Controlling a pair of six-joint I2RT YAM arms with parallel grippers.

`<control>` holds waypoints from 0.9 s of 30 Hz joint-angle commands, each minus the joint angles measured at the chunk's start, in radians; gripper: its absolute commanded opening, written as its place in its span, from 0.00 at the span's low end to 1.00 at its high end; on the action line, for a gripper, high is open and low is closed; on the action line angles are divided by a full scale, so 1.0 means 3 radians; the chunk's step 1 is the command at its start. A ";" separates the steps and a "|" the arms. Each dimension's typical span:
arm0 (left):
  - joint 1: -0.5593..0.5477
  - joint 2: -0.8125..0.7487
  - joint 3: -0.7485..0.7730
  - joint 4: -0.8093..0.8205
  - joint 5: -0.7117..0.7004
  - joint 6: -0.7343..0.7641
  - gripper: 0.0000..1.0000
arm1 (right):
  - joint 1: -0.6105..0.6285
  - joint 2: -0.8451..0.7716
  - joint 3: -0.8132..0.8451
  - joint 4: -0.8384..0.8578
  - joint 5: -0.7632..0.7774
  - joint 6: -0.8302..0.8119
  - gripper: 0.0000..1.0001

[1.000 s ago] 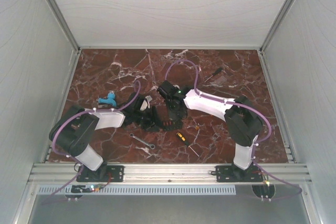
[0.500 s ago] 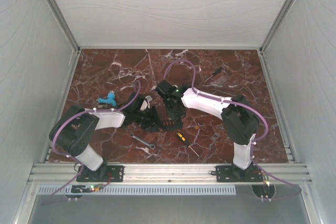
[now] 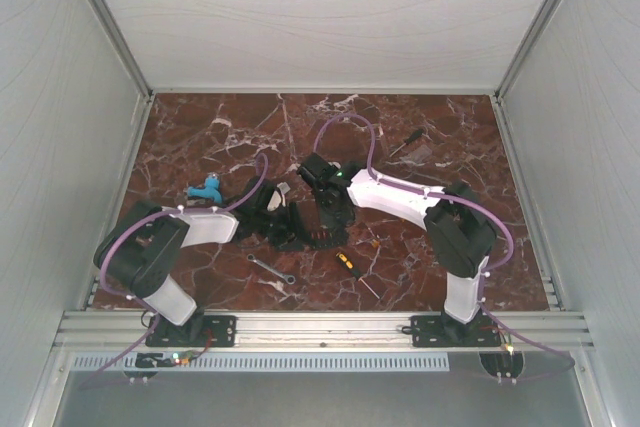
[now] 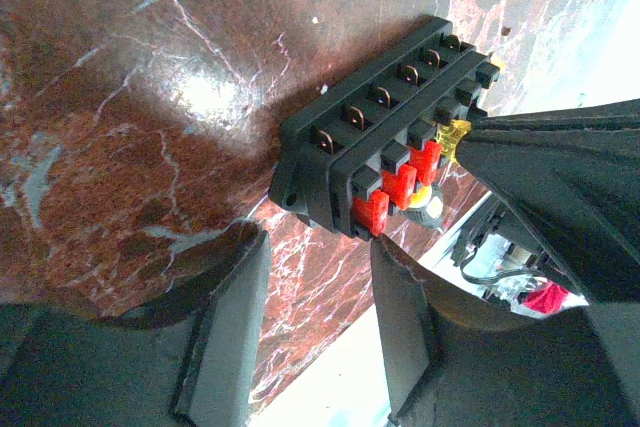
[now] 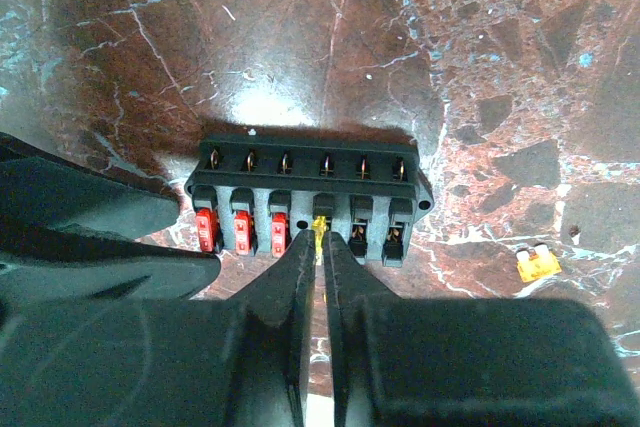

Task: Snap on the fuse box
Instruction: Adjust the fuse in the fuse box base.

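The fuse box, a black block, lies on the marble with three red fuses in its left slots. My right gripper is shut on a yellow fuse, held at the fourth slot. The two slots to its right are bare. My left gripper has its fingers apart at the box's end, the tips just short of it. In the top view both grippers meet at the fuse box mid-table.
A second yellow fuse lies loose right of the box. A silver wrench and a yellow-and-black screwdriver lie near the front. A blue object sits at the left and a dark tool at the back right.
The right arm shifted slightly left and then back while staying at the box. The left arm and the box have not moved.
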 commanded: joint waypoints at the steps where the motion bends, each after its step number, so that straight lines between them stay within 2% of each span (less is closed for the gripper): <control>1: 0.0004 0.0022 0.0003 0.0091 -0.0008 -0.0022 0.45 | 0.0021 -0.0058 0.0040 -0.0059 0.0007 -0.0062 0.06; 7: 0.0004 0.0020 0.0002 0.0091 -0.0007 -0.0021 0.45 | 0.0022 -0.0145 0.0098 0.0007 0.0049 -0.0050 0.18; 11: 0.0004 0.0017 -0.0001 0.0092 -0.0008 -0.0021 0.45 | 0.0027 -0.0138 0.0093 0.0050 0.0008 -0.0046 0.20; 27: 0.0004 0.0005 -0.0003 0.0081 -0.0008 -0.0015 0.45 | 0.0027 0.0020 0.0085 -0.0005 0.0031 -0.0007 0.10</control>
